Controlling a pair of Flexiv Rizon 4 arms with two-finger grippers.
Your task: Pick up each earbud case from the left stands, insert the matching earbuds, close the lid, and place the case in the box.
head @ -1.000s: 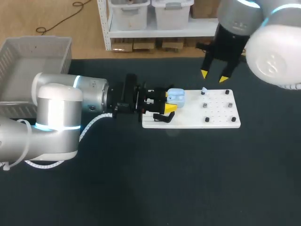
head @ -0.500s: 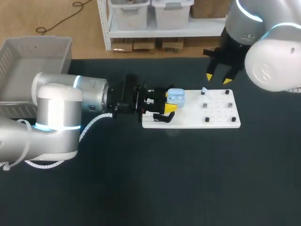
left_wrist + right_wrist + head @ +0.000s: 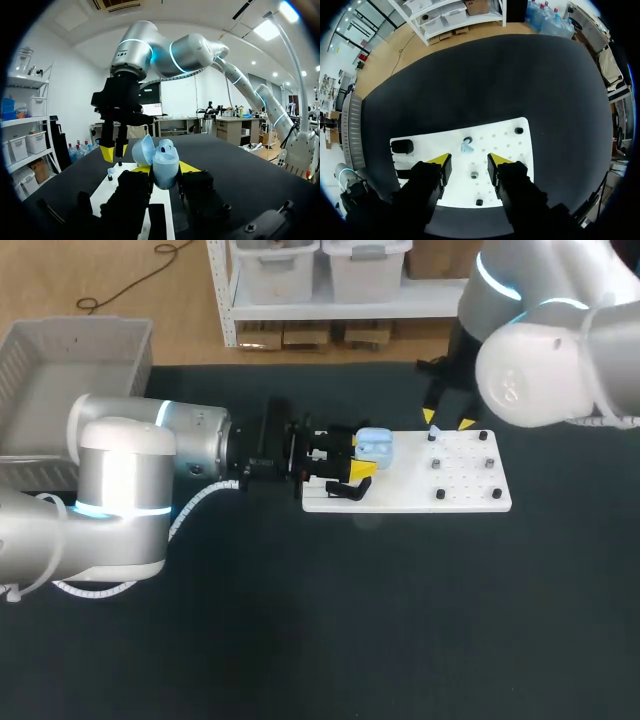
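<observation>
One earbud case [image 3: 163, 161] gripped, lid open, over the white board [image 3: 470, 495].
My left gripper [image 3: 165, 168] is clamping the light blue case from both sides; my right gripper [image 3: 468, 161] is hovering empty, fingers spread apart, just above a pale earbud [image 3: 466, 147] sitting on the board.

The left arm [image 3: 190, 445] comes in from the left and lies low and level. The left end effector [image 3: 357, 460] points sideways, with both yellow tips pressed on a case [image 3: 374, 445] held between them. The right arm [image 3: 540, 370] comes in from the upper right. The right end effector [image 3: 448, 420] points straight down, its two fingers parted.
</observation>
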